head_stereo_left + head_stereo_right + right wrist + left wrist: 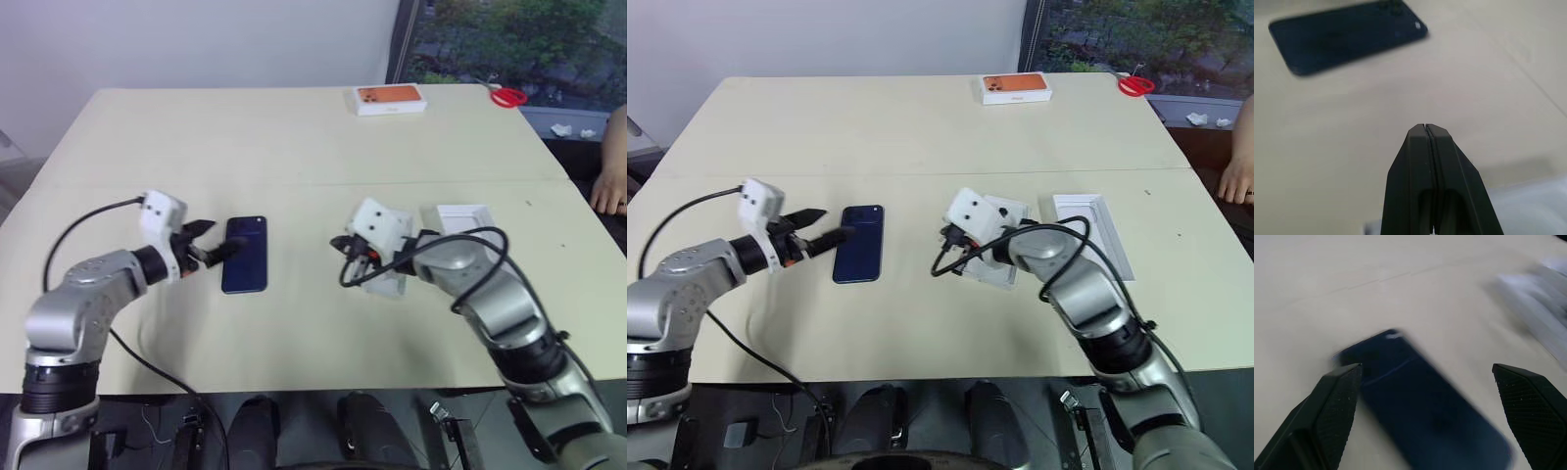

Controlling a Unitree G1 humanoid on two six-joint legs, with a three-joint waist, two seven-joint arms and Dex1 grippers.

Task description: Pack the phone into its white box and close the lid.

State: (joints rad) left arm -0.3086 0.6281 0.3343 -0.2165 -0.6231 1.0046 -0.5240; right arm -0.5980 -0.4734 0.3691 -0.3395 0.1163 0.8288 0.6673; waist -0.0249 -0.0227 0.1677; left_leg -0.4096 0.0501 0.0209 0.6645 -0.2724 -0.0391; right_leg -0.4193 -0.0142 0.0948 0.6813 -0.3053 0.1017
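Evidently the navy phone (244,255), lying flat and unheld, is approached from nine o'clock by the wide-spread left gripper (208,242) for pickup, while the right gripper (1428,134) is kept pinched empty at three o'clock.

Even daylight, soft shadows; wrist views motion-blurred.

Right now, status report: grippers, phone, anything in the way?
Left gripper open beside phone, not gripping. Right gripper shut, empty. Phone flat on table, unpacked. Nothing blocking.
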